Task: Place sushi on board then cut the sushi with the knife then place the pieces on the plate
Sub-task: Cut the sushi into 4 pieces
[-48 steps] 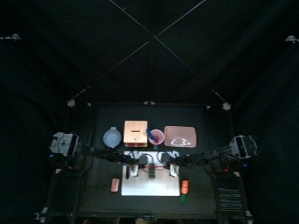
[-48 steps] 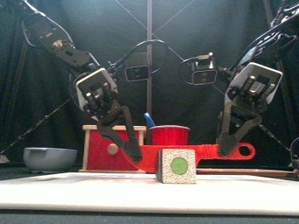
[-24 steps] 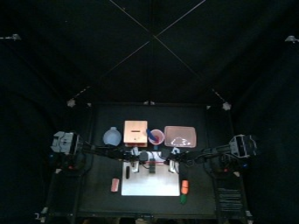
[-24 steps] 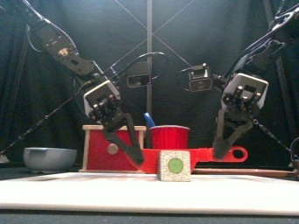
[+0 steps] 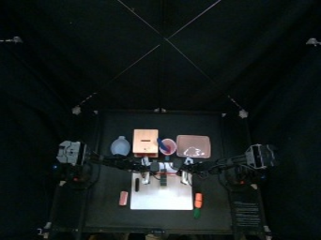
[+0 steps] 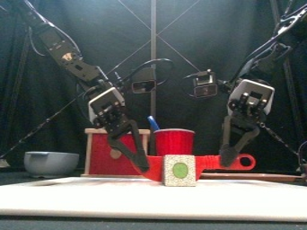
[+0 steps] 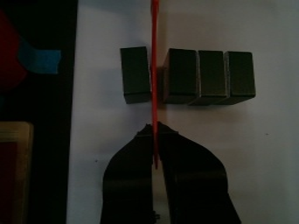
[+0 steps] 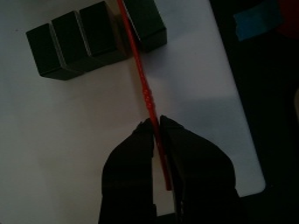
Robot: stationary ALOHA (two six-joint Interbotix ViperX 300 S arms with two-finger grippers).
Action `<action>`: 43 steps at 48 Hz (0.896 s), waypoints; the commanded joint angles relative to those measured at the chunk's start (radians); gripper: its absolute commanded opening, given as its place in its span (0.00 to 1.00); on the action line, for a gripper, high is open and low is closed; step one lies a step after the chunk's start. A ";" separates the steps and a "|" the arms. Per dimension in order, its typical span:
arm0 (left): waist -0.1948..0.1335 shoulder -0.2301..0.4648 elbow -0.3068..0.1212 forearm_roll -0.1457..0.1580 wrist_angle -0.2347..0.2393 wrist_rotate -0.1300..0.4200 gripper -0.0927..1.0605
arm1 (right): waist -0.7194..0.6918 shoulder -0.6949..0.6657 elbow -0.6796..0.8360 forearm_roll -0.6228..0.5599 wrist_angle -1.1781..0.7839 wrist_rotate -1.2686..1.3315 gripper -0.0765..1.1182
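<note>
A dark green sushi roll point(image 6: 181, 169) lies on the white cutting board point(image 5: 163, 202). The red knife point(image 6: 246, 160) crosses it, its blade point(image 7: 153, 52) in the gap between one end block point(image 7: 135, 75) and the other three blocks point(image 7: 211, 77). My left gripper point(image 7: 153, 129) is shut on one end of the knife. On the other end, my right gripper point(image 8: 149, 122) is shut too, the blade running past the blocks point(image 8: 76, 39). In the front view the left gripper point(image 6: 138, 163) and right gripper point(image 6: 223, 160) flank the roll.
Behind the board stand the wooden box point(image 6: 114, 144), the red cup point(image 6: 175, 139) with the blue knife point(image 6: 153, 123), the blue-grey bowl point(image 6: 50, 162) and the pink tray point(image 5: 193, 146). Small orange toys lie at the board's left point(image 5: 123, 197) and right point(image 5: 198, 200).
Both grippers have come down and moved back a little with the red knife between them. The knife now sits lower against the roll.
</note>
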 commanded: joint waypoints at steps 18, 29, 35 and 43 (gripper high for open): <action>-0.032 -0.097 0.006 -0.003 0.017 -0.005 0.40 | 0.012 -0.051 -0.063 0.021 0.133 0.006 0.33; -0.048 -0.132 0.005 -0.003 0.020 -0.005 0.40 | 0.018 -0.112 -0.069 0.021 0.138 0.012 0.33; -0.064 -0.146 0.005 -0.005 0.020 -0.005 0.39 | 0.029 -0.138 -0.071 0.034 0.126 0.014 0.33; -0.084 -0.147 0.002 -0.005 0.018 -0.008 0.40 | 0.044 -0.144 -0.071 0.054 0.121 0.014 0.33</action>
